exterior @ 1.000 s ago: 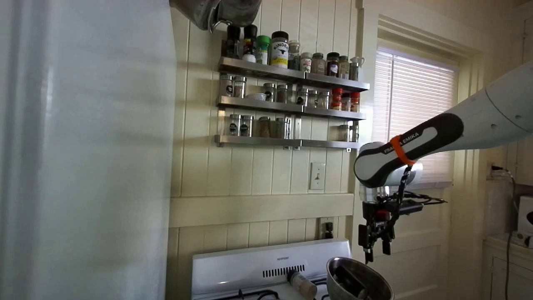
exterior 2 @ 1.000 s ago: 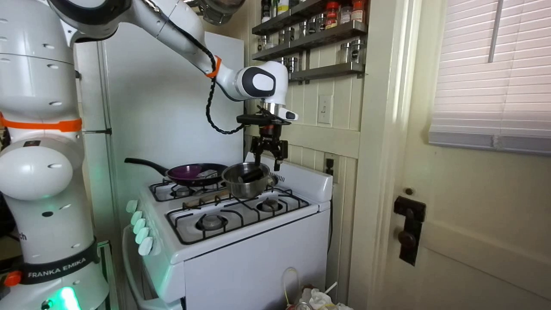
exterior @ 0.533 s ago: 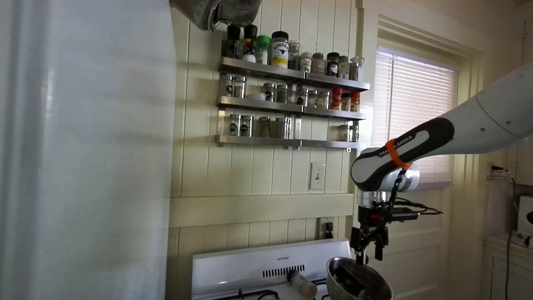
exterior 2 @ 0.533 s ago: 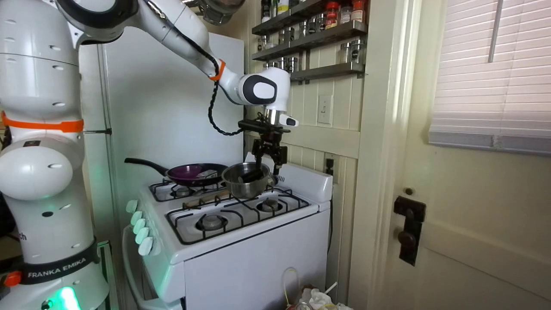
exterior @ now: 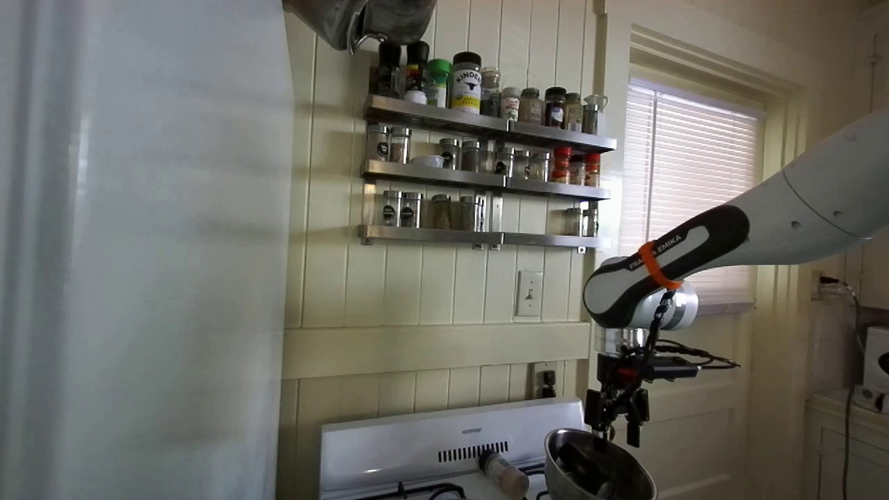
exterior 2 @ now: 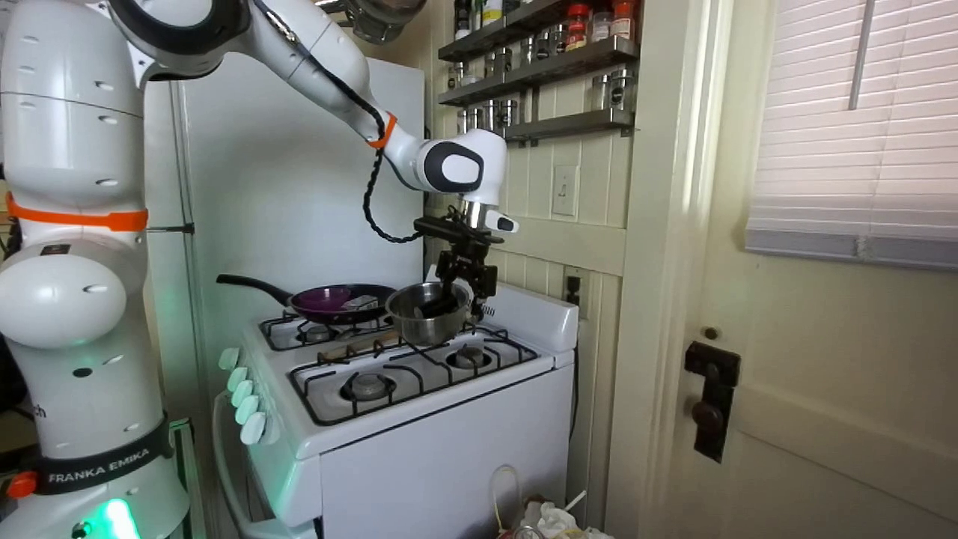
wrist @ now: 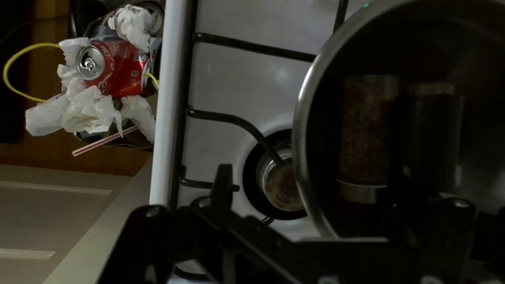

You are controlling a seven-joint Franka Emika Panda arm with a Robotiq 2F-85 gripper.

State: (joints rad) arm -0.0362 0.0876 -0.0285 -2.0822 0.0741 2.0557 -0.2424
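The gripper [exterior: 617, 439] stands wide across the rim of the metal pot [exterior 2: 423, 330] on the stove [exterior 2: 441, 442], one finger [wrist: 224, 183] outside, the other over the inside. In the pot a jar [wrist: 366, 134] lies on its side, long axis running up and down the wrist view, silver lid [wrist: 361, 193] nearer the gripper. A dark container [wrist: 430, 138] alongside is hard to make out in shadow, and the pot's right side is cut off there.

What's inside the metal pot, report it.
The pot holds a brownish jar with a silvery lid and, beside it, a darker cylinder. The gripper covers the cylinder's lower end in the wrist view; anything beneath both is hidden.
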